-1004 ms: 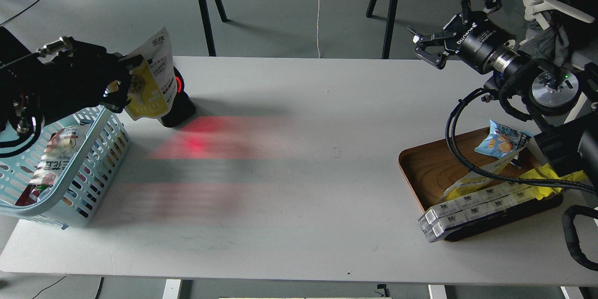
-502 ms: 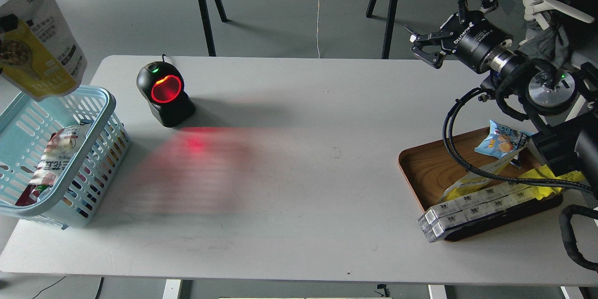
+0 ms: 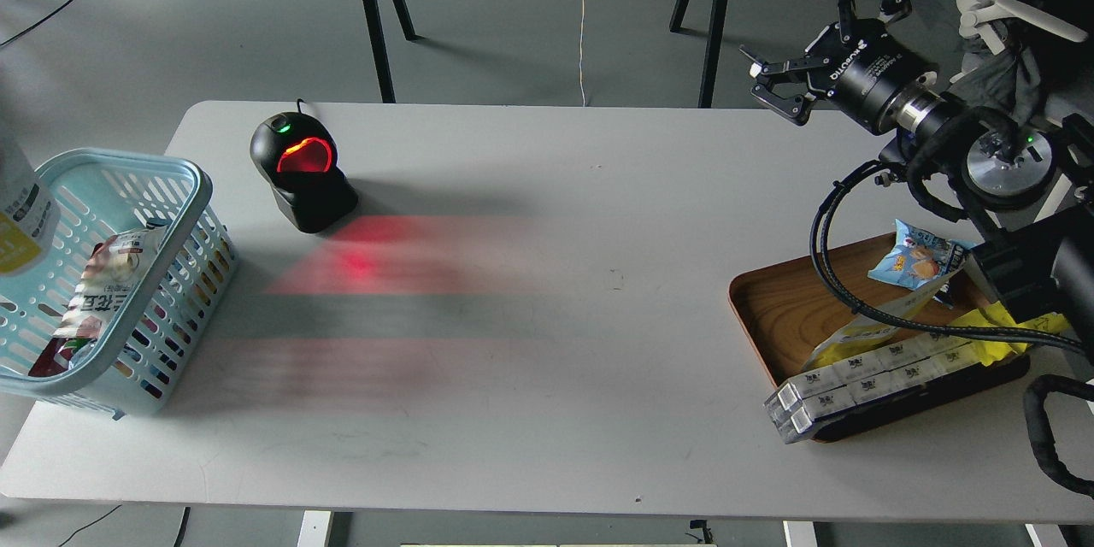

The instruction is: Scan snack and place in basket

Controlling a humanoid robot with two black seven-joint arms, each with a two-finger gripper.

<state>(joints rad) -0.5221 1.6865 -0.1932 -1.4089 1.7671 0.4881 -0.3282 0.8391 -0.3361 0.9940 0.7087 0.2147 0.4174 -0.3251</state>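
Note:
The snack shows only as a sliver at the far left edge, white above and yellow below, over the left part of the light blue basket. I cannot tell whether it is held or resting in the basket. My left gripper is out of view. My right gripper is open and empty, raised beyond the table's far right edge, far from the snack and the basket.
A black scanner with a red glowing window stands right of the basket and casts red light on the white table. Another packet lies in the basket. A brown wooden tray at right holds a small blue bag, white boxes and a yellow wrapper.
The snack left the front of the scanner, rose to the upper left, then dropped to the left edge over the basket. My left arm went out of view. The right gripper barely moved.

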